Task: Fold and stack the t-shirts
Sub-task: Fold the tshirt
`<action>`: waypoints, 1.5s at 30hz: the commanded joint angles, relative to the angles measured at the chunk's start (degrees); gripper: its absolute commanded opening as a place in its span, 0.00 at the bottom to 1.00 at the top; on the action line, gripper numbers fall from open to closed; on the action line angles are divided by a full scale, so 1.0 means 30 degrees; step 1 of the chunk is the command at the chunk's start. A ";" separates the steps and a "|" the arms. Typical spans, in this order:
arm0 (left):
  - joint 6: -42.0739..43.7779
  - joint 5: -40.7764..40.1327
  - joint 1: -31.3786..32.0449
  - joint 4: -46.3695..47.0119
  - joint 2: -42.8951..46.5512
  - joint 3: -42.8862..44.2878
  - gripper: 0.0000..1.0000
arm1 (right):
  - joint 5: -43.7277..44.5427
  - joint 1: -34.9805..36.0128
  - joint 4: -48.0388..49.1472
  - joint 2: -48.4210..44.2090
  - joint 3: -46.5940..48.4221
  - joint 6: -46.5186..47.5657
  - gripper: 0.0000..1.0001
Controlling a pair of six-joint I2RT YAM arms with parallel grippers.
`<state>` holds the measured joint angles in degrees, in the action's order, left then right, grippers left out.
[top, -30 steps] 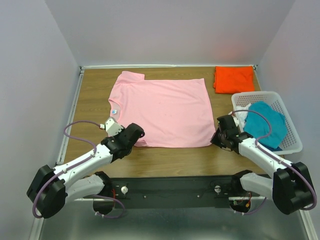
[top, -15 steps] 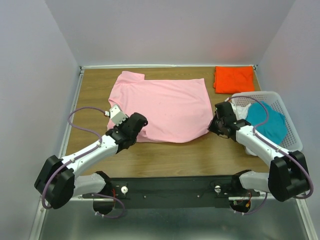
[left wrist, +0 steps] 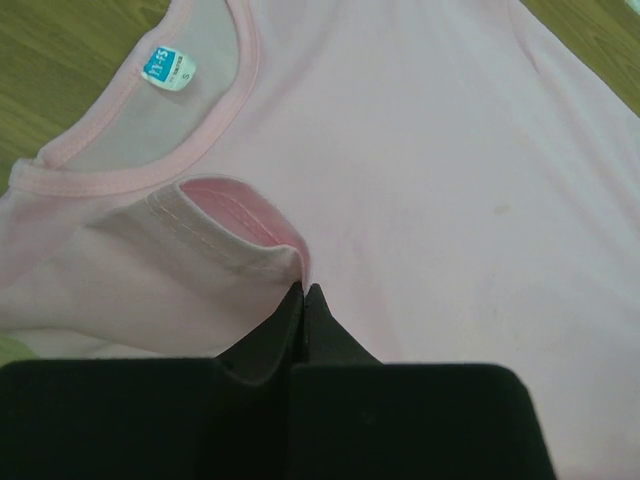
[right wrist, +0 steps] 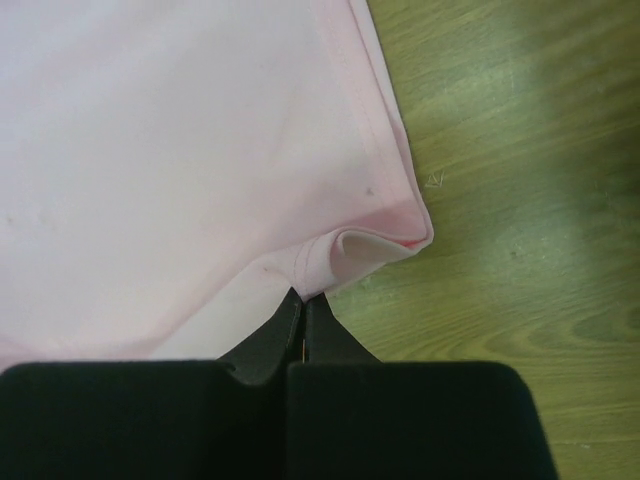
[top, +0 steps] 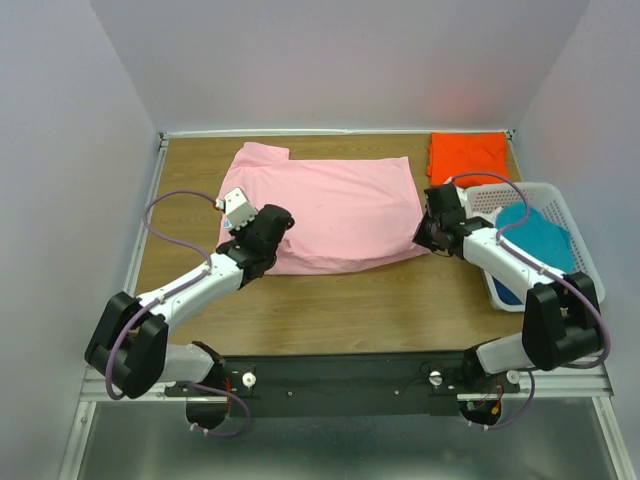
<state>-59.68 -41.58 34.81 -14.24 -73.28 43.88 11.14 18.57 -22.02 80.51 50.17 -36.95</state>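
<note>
Pink cotton, one layer: the pink t-shirt (top: 330, 205) lies spread on the wooden table (top: 330, 310), with its collar toward the left and its bottom hem toward the right.

Left gripper (left wrist: 303, 300): fingers pressed together and pinching a fold of pink fabric at the sleeve hem. The hem is turned over onto the shirt body, just beside the collar band.

Right gripper (right wrist: 303, 305): fingers likewise pressed together on the near hem corner. The corner curls up and over where table wood shows beside it.

Label (left wrist: 168, 68): a small cyan tag is sewn inside the back of the collar. The letter "S" is readable on it. The characters above that letter are too small to read.

Orange t-shirt (top: 467, 158): folded flat at the far right corner of the table, apart from the pink one.

Teal t-shirt (top: 540, 240): bunched inside the white lattice basket (top: 530, 188), which stands at the right edge of the table, just near of the orange t-shirt.
</note>
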 commanded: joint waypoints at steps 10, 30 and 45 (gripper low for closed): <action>0.3661 -0.0143 -0.1582 0.2548 -0.3432 0.2160 0.00 | 0.0448 -0.0681 -0.0160 0.2722 0.2611 0.0627 0.01; 0.6301 0.1877 -0.3193 0.4337 -0.7508 0.4593 0.00 | 0.1267 -0.1179 -0.0101 0.6062 0.4866 -0.0017 0.13; 0.5480 0.3778 -0.4395 0.3897 -0.6018 0.5300 0.98 | -0.0398 -0.1677 0.0045 0.4573 0.4900 0.0890 1.00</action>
<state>-42.92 -33.30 21.50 -2.72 -95.59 60.31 13.30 13.65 -22.15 98.91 66.72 -36.27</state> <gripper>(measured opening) 0.983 0.996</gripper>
